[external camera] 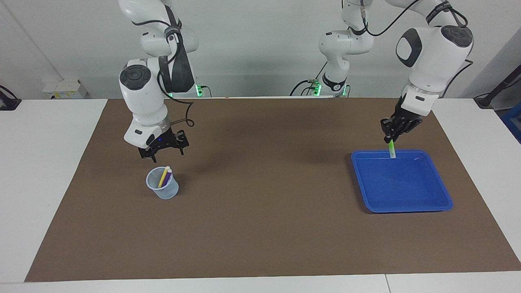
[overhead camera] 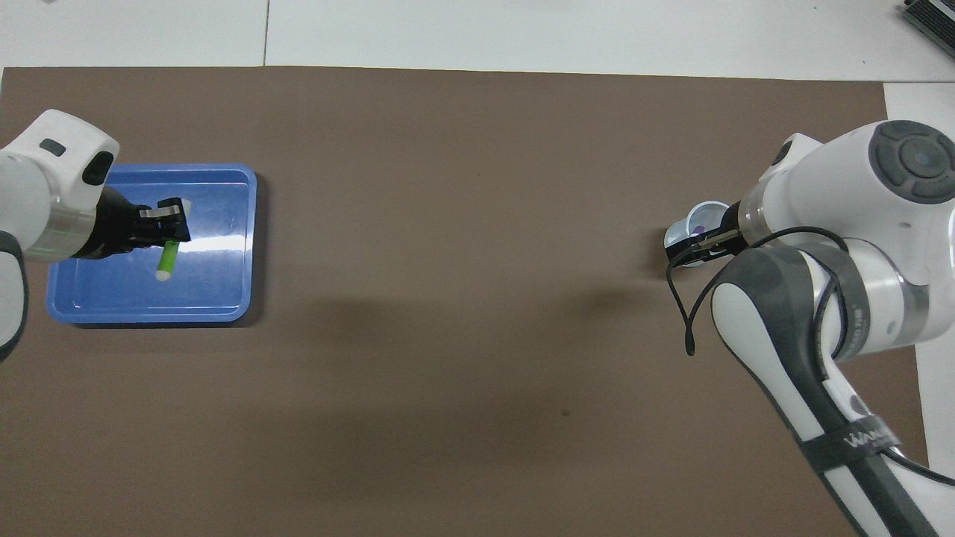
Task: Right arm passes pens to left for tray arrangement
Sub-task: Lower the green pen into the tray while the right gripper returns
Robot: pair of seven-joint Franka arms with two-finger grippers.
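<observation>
Green pen (external camera: 391,147) over the tray (external camera: 443,195): lower it before you let go.

Your left gripper (external camera: 393,136) is clamped on the pen, which is about level over the tray's edge nearer the robots. Your right gripper (external camera: 162,149), fingers spread, hovers above the cup (external camera: 163,188).
</observation>
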